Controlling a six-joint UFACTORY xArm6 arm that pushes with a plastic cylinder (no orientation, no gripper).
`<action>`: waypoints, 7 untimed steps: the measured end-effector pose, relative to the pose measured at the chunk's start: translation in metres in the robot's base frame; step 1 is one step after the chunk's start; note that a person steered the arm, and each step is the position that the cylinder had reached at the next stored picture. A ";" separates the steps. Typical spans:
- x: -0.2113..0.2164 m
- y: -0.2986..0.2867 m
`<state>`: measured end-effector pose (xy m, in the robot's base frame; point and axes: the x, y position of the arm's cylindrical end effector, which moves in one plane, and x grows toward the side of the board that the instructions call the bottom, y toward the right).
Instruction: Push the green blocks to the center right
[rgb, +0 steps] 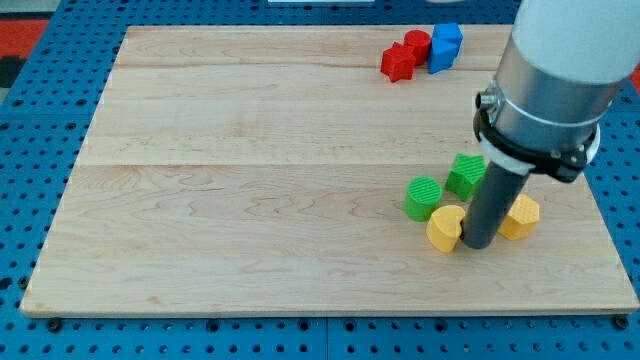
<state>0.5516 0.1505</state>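
Note:
Two green blocks lie at the view's lower right on the wooden board (250, 200): a round green block (423, 197) and a green star-shaped block (466, 175) just up and right of it. My tip (477, 243) stands below the star-shaped block, between two yellow blocks: a yellow heart-like block (445, 228) touching its left side and a yellow hexagonal block (520, 216) on its right. The rod hides part of the star block's right side.
At the view's top right, a red star-shaped block (397, 63), a red round block (417, 45) and two blue blocks (445, 46) cluster near the board's top edge. The arm's large grey body (555, 80) covers the board's right side.

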 end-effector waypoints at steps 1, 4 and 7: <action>0.002 -0.017; -0.058 -0.086; -0.050 -0.070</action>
<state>0.5021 0.0809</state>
